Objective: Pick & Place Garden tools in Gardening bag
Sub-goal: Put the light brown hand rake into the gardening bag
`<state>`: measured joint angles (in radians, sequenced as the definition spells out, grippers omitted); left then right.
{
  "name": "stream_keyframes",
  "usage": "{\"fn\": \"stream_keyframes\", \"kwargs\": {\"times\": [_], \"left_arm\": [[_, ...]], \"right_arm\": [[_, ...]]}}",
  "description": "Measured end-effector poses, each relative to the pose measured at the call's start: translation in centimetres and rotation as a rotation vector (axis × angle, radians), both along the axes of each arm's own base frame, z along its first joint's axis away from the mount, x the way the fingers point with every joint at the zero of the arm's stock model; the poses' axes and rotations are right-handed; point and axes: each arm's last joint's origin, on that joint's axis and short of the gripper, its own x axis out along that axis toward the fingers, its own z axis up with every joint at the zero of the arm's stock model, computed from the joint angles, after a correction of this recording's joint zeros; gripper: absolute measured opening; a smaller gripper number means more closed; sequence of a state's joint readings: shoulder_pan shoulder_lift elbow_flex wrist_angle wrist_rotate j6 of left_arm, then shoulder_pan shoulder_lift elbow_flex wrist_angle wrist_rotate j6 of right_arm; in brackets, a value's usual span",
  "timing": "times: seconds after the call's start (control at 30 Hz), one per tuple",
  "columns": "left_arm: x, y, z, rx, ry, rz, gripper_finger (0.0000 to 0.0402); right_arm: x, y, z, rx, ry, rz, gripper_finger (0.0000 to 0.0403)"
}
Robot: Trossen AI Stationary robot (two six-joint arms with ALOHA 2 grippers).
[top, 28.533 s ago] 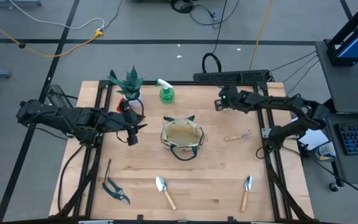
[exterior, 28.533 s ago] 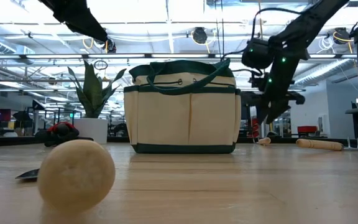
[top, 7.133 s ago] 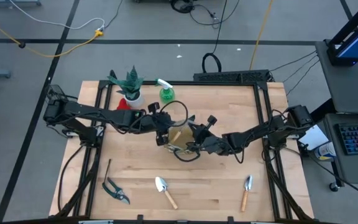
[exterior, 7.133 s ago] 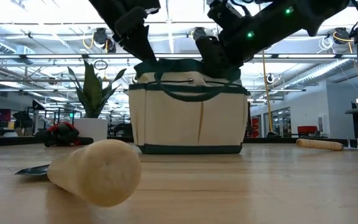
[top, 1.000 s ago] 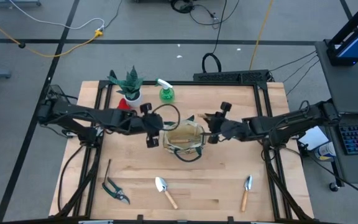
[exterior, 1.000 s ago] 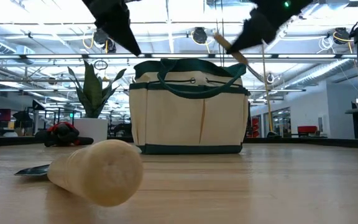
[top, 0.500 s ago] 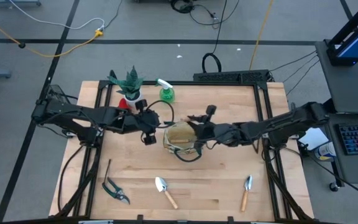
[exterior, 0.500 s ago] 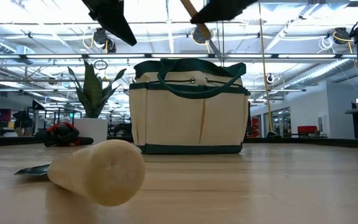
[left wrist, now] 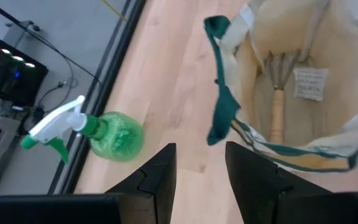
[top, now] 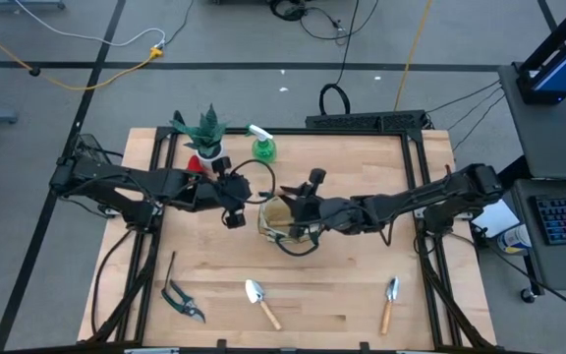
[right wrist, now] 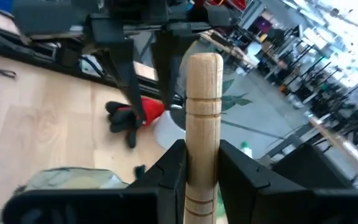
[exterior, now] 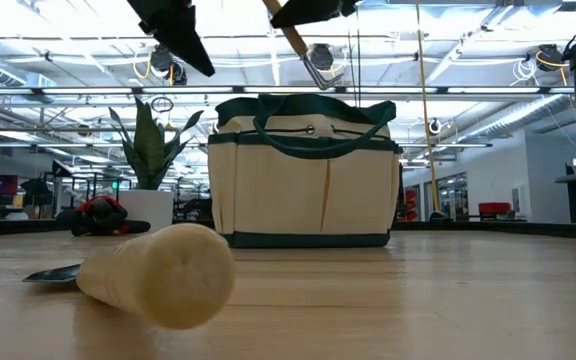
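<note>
The beige gardening bag (top: 288, 224) stands upright at mid table, also in the low view (exterior: 303, 190). My right gripper (top: 301, 208) is over its open top, shut on a wooden-handled tool (right wrist: 202, 112) whose head is hidden. My left gripper (top: 232, 206) is open and empty just left of the bag, above the table. A wooden-handled pronged tool (left wrist: 277, 93) lies inside the bag. On the table lie two trowels (top: 260, 300) (top: 389, 300), dark shears (top: 181, 301) and a thin tool (top: 170, 265). The green spray bottle (top: 261, 146) and the red item (top: 195, 165) are at the far side. My right gripper pinches the wooden handle's two sides (right wrist: 202, 163) between its two fingers. The handle's rounded free end (right wrist: 202, 62) sticks out well past the fingertips. In the low view the handle (exterior: 290, 38) slants below the gripper, lifted clear above the bag's top.
A spiky plant in a white pot (top: 205, 133) stands at the far left beside the red item. A trowel's thick handle (exterior: 158, 275) lies close in the low view. The bag's dark loop handle (left wrist: 219, 99) hangs over its rim. A black power strip (top: 367, 121) lies beyond the far edge.
My right gripper has carried the wooden-handled tool toward the table's left, from beside the bag's right rim to over its open top, and has risen in the low view. The tool lay on the table earlier and is now slanted and clear of the bag.
</note>
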<state>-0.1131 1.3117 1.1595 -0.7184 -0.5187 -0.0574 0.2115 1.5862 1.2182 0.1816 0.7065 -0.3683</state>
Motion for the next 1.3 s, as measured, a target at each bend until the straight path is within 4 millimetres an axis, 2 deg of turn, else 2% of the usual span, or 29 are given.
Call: {"fn": "stream_keyframes", "kwargs": {"times": [0.5, 0.87, 1.3], "left_arm": [[-1.3, 0.1, 1.2, 0.023, -0.042, 0.027, 0.0145], [-1.5, 0.0, 1.0, 0.006, -0.005, -0.001, 0.0145], [-1.4, -0.1, 0.9, -0.039, -0.001, -0.035, 0.0145]], "right_arm": [[1.2, 0.2, -4.6, 0.148, 0.128, -0.043, 0.0059], [0.2, -1.7, -6.5, 0.153, 0.378, -0.052, 0.006], [1.1, -3.5, -10.4, 0.2, 0.569, 0.068, 0.006]]}}
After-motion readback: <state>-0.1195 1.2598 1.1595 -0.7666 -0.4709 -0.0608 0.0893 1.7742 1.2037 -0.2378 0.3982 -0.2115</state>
